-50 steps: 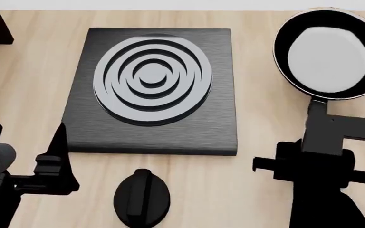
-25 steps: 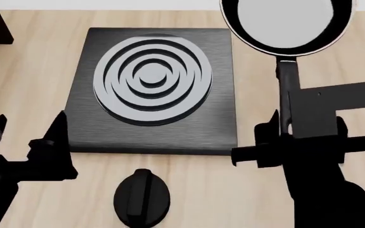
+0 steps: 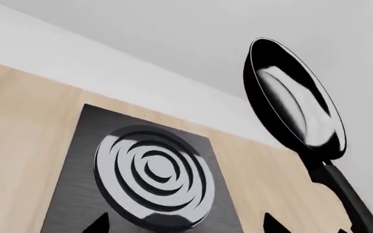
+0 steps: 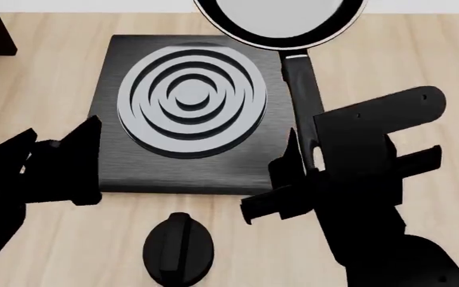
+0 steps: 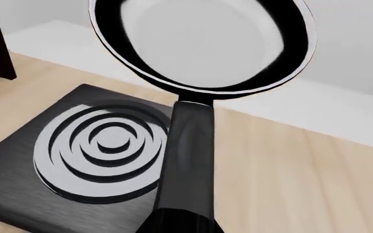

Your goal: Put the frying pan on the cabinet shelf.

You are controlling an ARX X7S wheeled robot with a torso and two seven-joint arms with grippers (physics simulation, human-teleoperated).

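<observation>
Right hand (image 4: 305, 156) apparently grips frying pan (image 4: 281, 21) handle, pan ahead.

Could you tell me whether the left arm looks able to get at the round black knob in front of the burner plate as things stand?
Probably yes: the left gripper is empty and hangs near the knob, with only bare tabletop between them.
</observation>
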